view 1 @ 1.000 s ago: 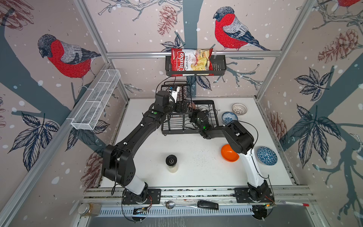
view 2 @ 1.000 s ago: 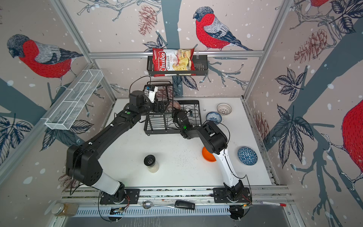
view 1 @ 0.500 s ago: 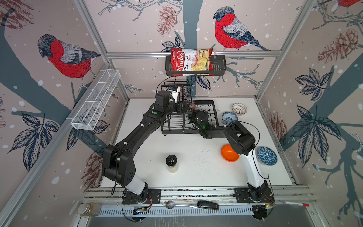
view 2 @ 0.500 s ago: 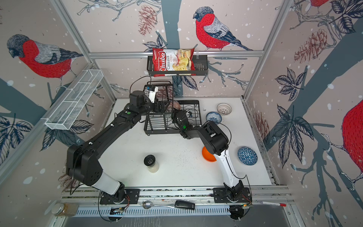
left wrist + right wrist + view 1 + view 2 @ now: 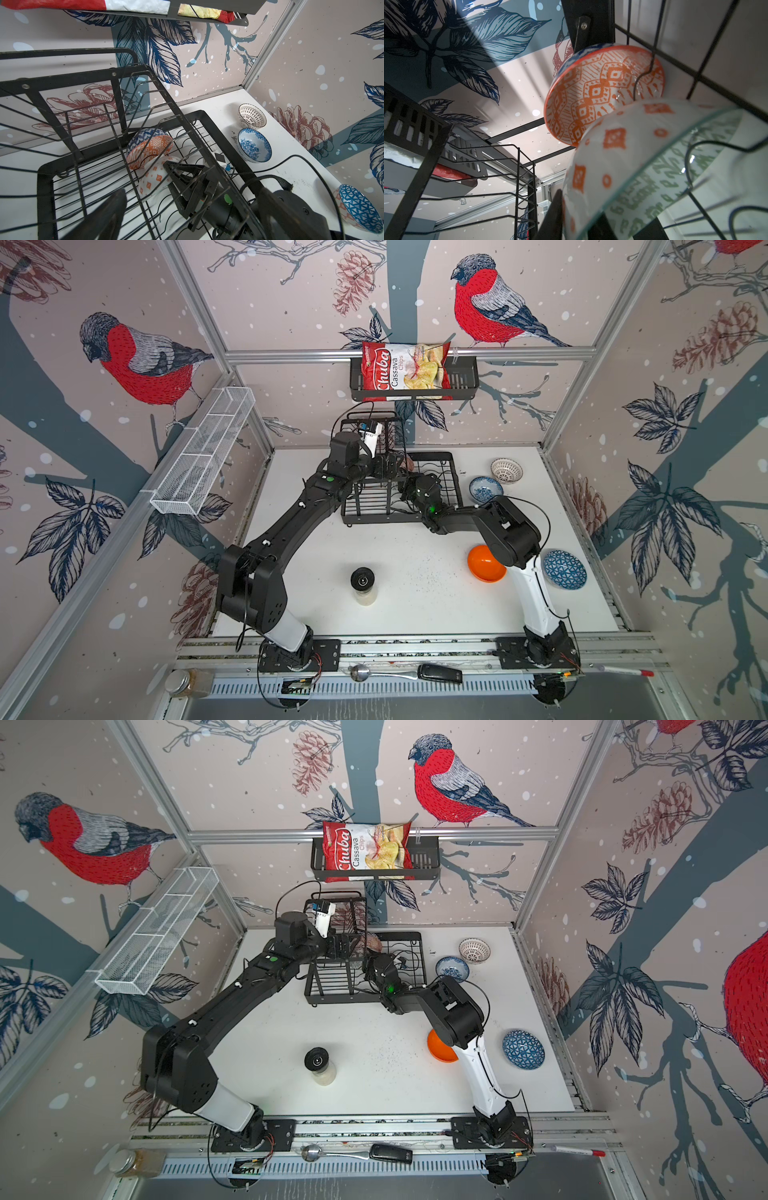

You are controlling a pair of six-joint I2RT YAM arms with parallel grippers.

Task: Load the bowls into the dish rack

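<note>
2 of 6 bowls sit in rack (image 5: 44, 187): orange-patt. bowl (image 5: 151, 149) just past R gripper (image 5: 174, 170), rim of grey-green bowl (image 5: 153, 180) between its jaws, grip can't tell; L gripper (image 5: 387, 467) wide open, empty; other 4 on table (image 5: 415, 556), well away.

My right tool (image 5: 171, 175) eases its jaws slightly apart around the rim of the grey-green bowl (image 5: 153, 182), which leans in the rack (image 5: 440, 456); a second ago they were almost closed. My right elbow (image 5: 511, 531) has crept barely outward.
</note>
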